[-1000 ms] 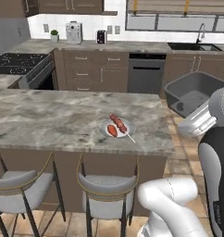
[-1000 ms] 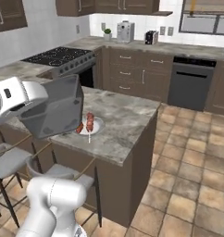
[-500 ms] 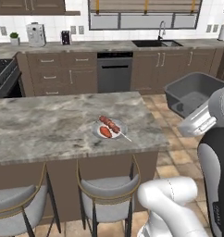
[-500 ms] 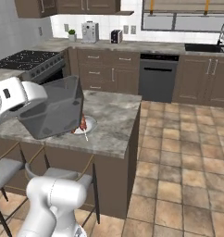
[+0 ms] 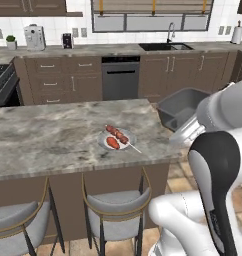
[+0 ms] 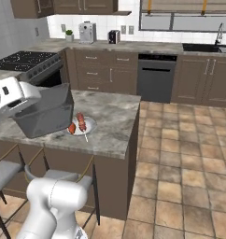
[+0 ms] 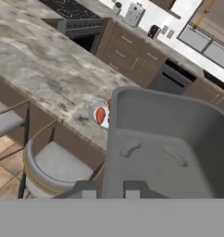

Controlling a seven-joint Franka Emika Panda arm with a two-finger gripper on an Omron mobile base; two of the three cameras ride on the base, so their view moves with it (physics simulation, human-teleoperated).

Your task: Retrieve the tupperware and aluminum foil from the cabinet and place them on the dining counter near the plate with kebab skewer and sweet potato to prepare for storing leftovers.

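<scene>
My gripper (image 7: 111, 190) is shut on the near wall of the tupperware (image 7: 164, 148), a grey translucent tub held up in the air. In the left base view the tupperware (image 5: 180, 107) hangs just past the right end of the dining counter (image 5: 48, 135), right of the plate (image 5: 116, 139). On that white plate lie the kebab skewer (image 5: 119, 134) and the sweet potato (image 5: 112, 143). From the right base view the tupperware (image 6: 42, 112) overlaps the left side of the plate (image 6: 83, 126). The aluminum foil and the cabinet are out of view.
Two grey stools (image 5: 115, 205) stand under the counter's near edge. Base cabinets, a dishwasher (image 5: 120, 77) and a sink (image 5: 165, 46) line the back wall, with a stove (image 6: 24, 60) to the left. Open tiled floor (image 6: 180, 163) lies right of the island.
The base has driven and turned, so the kitchen behind has slid left in both base views. The tupperware has stayed in my shut gripper, unmoved against the arm.
</scene>
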